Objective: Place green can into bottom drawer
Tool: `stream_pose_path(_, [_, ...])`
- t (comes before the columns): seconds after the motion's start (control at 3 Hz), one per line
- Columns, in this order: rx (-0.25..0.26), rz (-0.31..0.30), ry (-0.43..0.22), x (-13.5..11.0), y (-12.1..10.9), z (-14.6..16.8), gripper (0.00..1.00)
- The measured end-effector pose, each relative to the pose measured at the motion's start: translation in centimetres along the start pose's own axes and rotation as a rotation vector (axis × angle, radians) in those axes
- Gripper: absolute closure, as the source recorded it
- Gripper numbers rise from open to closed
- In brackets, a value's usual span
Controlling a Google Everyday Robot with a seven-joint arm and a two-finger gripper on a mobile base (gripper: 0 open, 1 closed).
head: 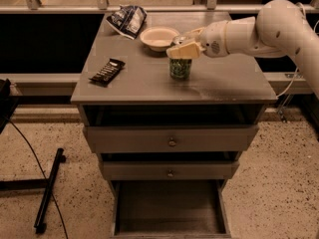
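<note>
The green can (180,68) stands upright on the grey cabinet top (149,86), just in front of the bowl, right of centre. My gripper (182,49) comes in from the right on a white arm and sits over the can's top, covering its lid. The can rests on the surface. The bottom drawer (169,210) is pulled out at the foot of the cabinet, and its flat floor shows nothing in it.
A white bowl (158,36) and a crumpled chip bag (127,20) lie at the back of the top. A dark snack bar (107,71) lies at the left. Two shallower drawers with knobs (172,142) are shut. A black stand (47,193) is on the floor at the left.
</note>
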State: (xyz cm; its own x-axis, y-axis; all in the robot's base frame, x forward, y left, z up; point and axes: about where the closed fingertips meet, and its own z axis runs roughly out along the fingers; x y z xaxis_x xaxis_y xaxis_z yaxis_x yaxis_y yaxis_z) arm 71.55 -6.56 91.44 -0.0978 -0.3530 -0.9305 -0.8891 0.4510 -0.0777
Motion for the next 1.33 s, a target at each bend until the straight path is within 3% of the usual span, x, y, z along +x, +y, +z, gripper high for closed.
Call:
stream_pose_path(0.33, [-0.069, -0.017, -0.023, 0.5, 2.1, -0.9, 0.76])
stream_pose_path(0.67, [-0.119, -0.062, -0.082, -0.9, 5.8, -4.3, 0.98])
stream_pose_path(1.0, [-0.123, -0.09, -0.059, -0.2, 10.9, -10.5, 1.0])
stream_pose_path(1.33, [-0.123, -0.041, 0.025, 5.2, 16.0, -15.0, 1.0])
